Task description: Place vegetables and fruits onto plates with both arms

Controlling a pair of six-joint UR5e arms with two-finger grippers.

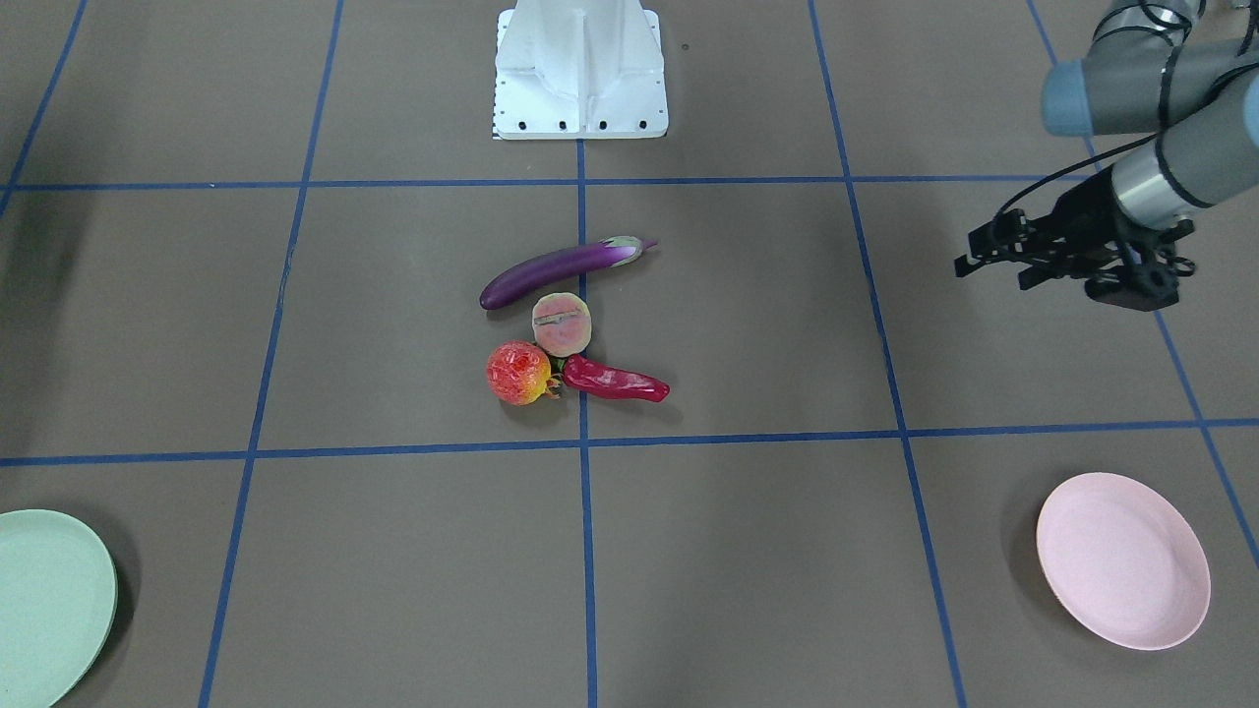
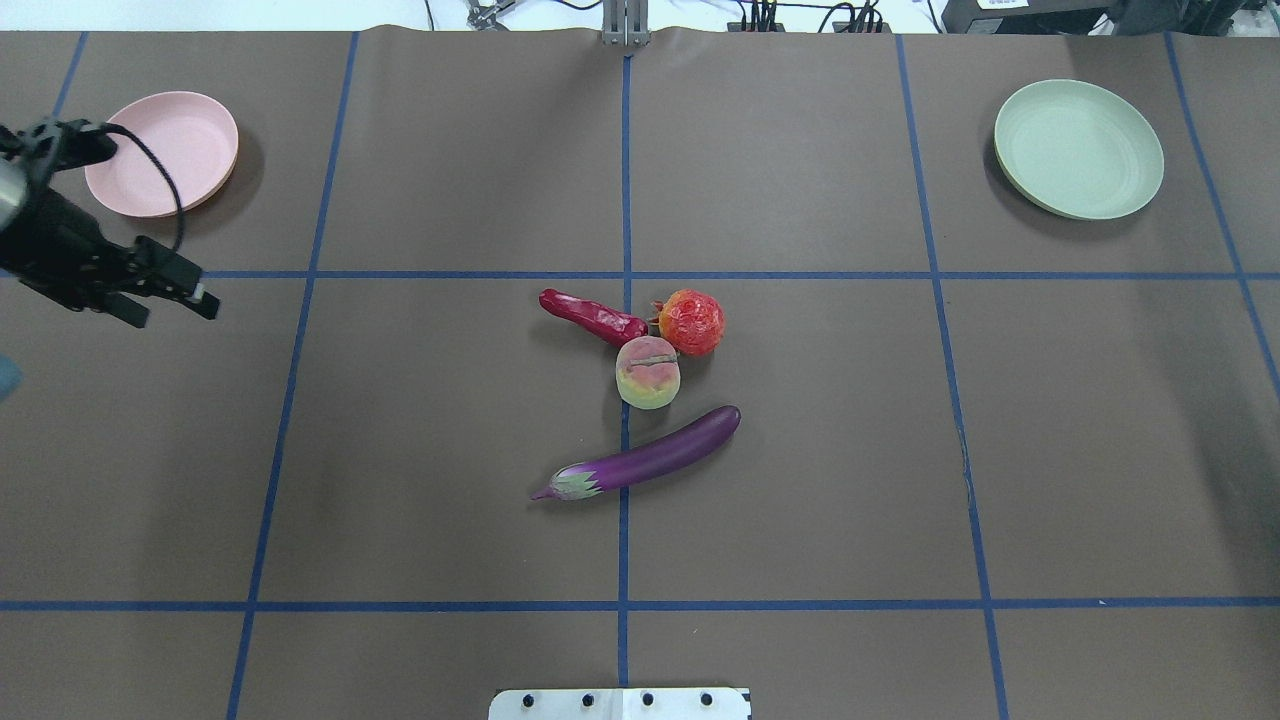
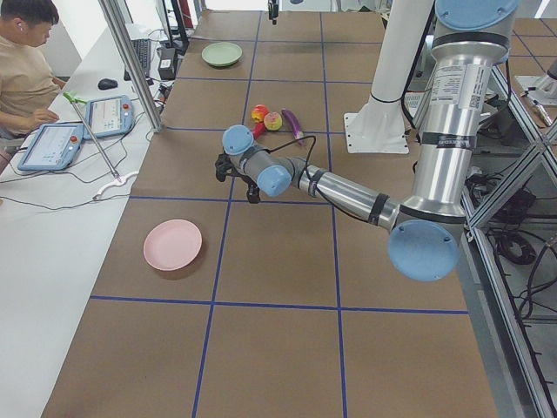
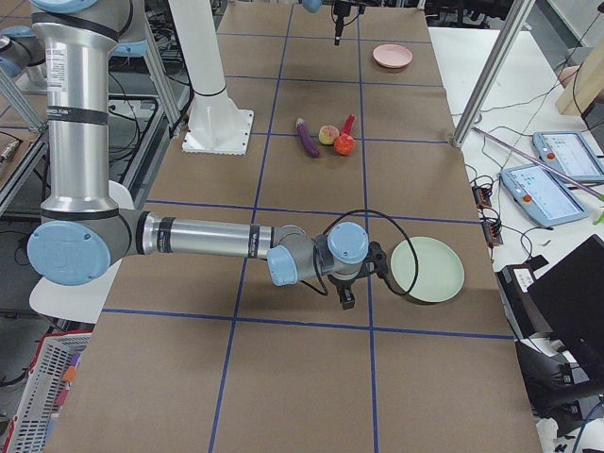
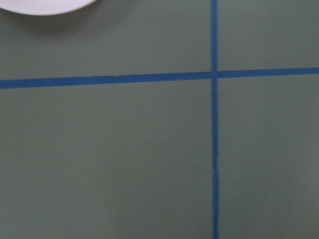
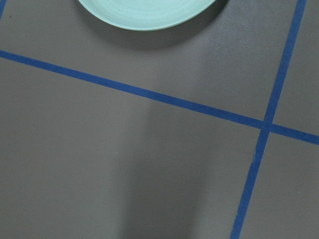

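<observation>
The eggplant [image 2: 650,455] lies slantwise at table centre, cap toward my left and my base, with the peach [image 2: 647,372], chili [image 2: 595,317] and pomegranate [image 2: 692,322] clustered just beyond it. My left gripper [image 2: 170,308] hangs well to their left near the pink plate [image 2: 160,150], fingers apart. My right gripper [image 4: 347,294] is beside the green plate [image 2: 1080,150], its fingers parted too.

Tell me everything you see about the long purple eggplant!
The long, glossy purple eggplant looks smooth, like plastic, gently curved, with a pale green cap and short stem at one end. It lies flat on the brown table, across a blue tape line, just on the robot's side of the round pink-and-cream peach. Nothing holds it.
</observation>
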